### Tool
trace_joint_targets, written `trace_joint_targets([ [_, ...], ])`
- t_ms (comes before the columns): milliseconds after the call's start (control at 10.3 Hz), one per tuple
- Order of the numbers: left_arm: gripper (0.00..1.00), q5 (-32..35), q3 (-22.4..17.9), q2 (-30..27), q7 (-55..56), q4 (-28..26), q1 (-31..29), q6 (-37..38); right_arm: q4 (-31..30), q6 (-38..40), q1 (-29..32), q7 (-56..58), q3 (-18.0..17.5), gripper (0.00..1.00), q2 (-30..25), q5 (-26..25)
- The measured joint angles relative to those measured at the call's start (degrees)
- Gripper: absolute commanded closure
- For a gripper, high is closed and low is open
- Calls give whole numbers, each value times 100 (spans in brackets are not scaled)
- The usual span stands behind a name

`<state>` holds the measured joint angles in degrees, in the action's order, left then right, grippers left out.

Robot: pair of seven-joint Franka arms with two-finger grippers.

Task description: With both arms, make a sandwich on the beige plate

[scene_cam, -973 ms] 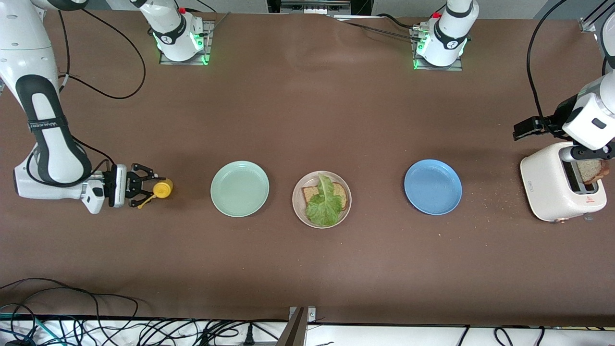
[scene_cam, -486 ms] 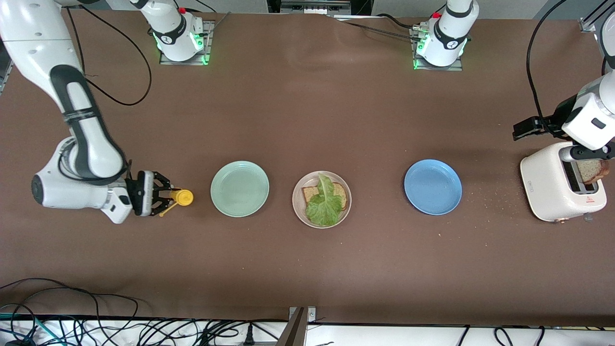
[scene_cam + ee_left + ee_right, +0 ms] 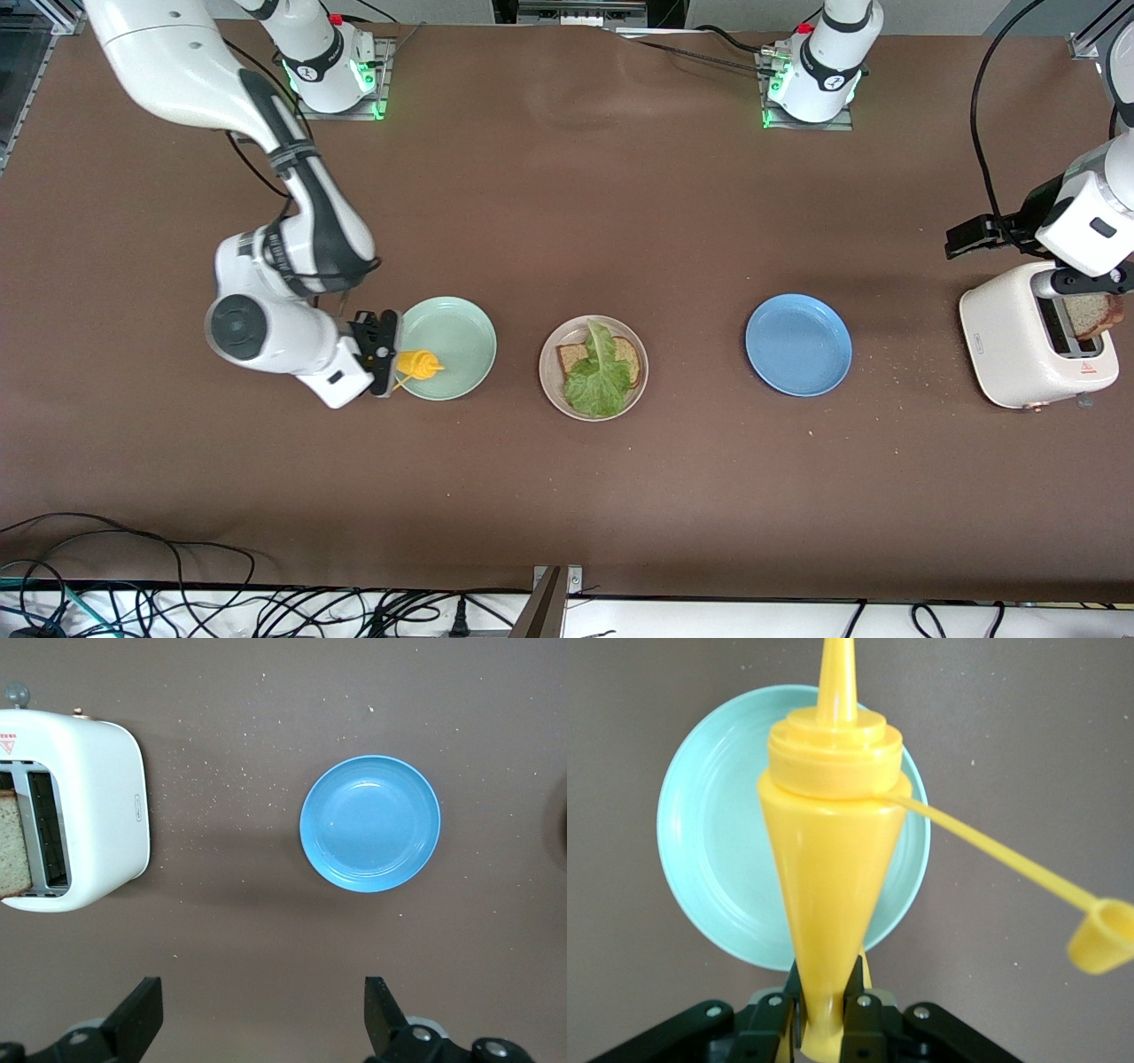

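Swinging in from its end of the surface, my right pincer clamps a yellow mustard bottle over the mint-green plate, nozzle toward the beige plate, which holds bread and lettuce. My left pincer gapes wide above the toaster.

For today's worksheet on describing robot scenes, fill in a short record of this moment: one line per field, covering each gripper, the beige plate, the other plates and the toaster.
right gripper: shut on yellow squeeze bottle, over the mint-green plate
left gripper: open, waiting above the table near the toaster
beige plate: one bread slice with lettuce leaf on top
blue plate: nothing on it
toaster: one bread slice in a slot
sandwich: top slice not yet added
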<state>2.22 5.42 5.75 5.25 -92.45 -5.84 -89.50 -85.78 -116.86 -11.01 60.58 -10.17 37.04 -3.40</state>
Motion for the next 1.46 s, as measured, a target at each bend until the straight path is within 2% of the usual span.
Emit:
trace_joint_targets([
  [486, 0, 0, -3, 0, 0, 0, -1, 1, 300, 341, -1016, -2266, 17, 100, 19, -1454],
  [681, 0, 0, -3, 0, 0, 0, -2, 1, 352, 617, -1518, -2670, 21, 100, 130, -2308],
  [876, 0, 0, -2, 0, 0, 0, -1, 2, 693, 1135, -1981, -2767, 32, 100, 422, -2935],
  [1167, 0, 0, -2, 0, 0, 0, -2, 3, 1202, 1447, -2365, -2778, 65, 100, 987, -3536],
  [1459, 0, 0, -2, 0, 0, 0, -2, 3, 1297, 1487, -2436, -2778, 98, 100, 1201, -3711],
])
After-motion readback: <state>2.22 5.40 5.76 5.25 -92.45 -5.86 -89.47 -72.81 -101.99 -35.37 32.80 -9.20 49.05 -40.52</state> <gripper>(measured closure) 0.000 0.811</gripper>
